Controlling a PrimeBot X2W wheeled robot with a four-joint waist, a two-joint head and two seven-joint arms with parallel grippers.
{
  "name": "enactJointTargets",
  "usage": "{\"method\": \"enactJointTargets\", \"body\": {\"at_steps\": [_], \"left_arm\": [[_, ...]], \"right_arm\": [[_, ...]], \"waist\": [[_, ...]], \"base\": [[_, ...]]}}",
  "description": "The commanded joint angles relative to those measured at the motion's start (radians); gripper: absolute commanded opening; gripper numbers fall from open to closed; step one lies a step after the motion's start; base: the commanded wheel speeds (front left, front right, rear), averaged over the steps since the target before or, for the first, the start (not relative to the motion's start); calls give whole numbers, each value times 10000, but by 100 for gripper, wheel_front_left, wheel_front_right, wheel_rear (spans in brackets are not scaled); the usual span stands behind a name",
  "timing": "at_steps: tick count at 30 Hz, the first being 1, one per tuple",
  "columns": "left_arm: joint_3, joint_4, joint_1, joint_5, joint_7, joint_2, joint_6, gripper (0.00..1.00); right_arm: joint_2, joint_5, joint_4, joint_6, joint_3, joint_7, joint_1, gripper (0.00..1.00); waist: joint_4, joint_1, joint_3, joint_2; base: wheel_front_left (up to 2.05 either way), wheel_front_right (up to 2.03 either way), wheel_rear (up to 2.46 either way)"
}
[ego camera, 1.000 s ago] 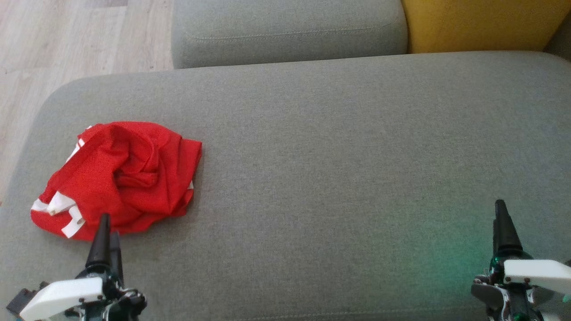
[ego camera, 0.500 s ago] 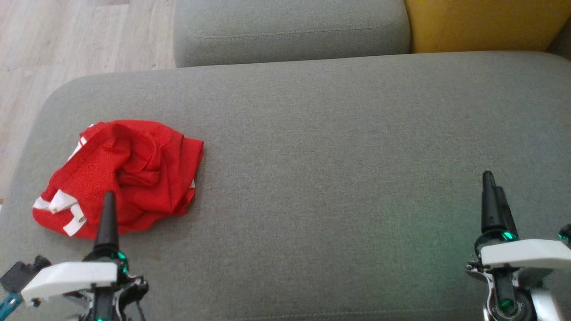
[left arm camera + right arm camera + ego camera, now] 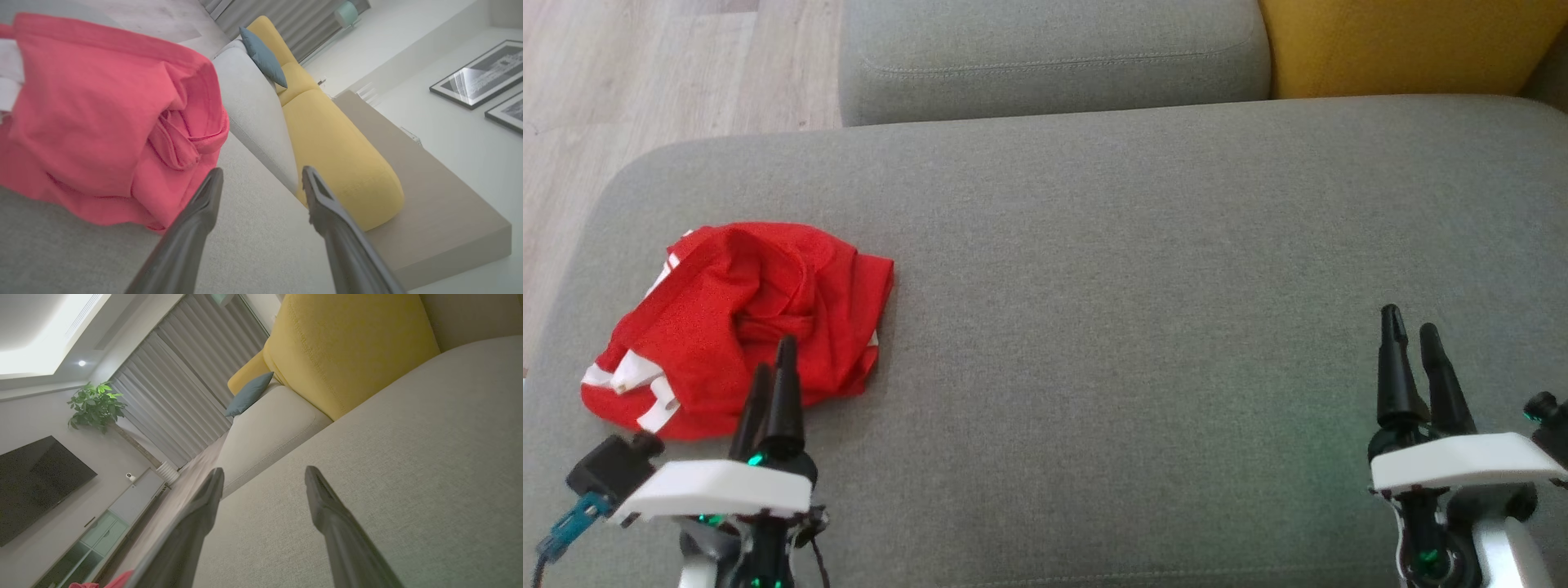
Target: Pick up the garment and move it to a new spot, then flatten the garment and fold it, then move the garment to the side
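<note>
A grey sofa seat spans the scene, with a yellow cushion at the far right. The red garment lies crumpled on the seat's left side. The left hand is at the garment's near edge, fingers spread and empty. The right hand is well apart at the near right, also spread and empty.

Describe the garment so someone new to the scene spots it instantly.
Start at the big grey seat cushion that spans the head view. Near its left end, just ahead of the left gripper, lies a crumpled garment. It is the one bright red thing there, with white trim, on plain grey fabric.
</note>
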Motion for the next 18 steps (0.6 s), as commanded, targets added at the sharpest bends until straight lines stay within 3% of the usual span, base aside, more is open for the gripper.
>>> {"method": "enactJointTargets", "body": {"at_steps": [1, 18], "left_arm": [[35, -431, -311, 500, -134, 135, 39, 100], [-1029, -803, -297, 3492, -630, 518, 858, 100]], "right_arm": [[-57, -440, -477, -4, 170, -139, -468, 100], [-68, -2956, -782, -5, 429, -639, -434, 100]], "waist": [[-3, 0, -5, -1], [17, 0, -10, -1]], "base": [[0, 0, 0], [0, 0, 0]]}}
